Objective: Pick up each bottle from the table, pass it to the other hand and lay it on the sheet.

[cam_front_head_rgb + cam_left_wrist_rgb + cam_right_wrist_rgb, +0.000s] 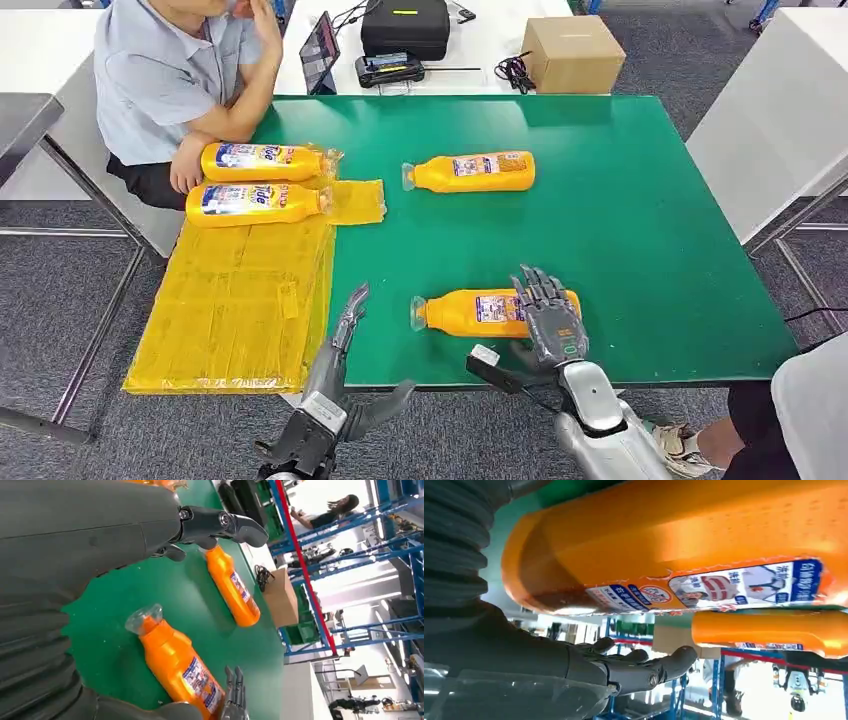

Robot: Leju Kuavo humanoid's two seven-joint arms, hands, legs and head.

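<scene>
Two bottles (258, 182) lie on the yellow sheet (235, 300) at the far left, long axes left-right, caps right. The left hand (345, 335) hovers empty, fingers apart. The near bottle (470, 312) lies on the green table (640, 220), cap left; the right hand (545, 315) rests over its base, seemingly not yet closed. A far bottle (470, 172) lies likewise.

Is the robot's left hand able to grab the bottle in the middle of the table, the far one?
Probably yes. The left hand is open near the table edge, and only bare green table lies between it and the far bottle. The reach looks long, though.
</scene>
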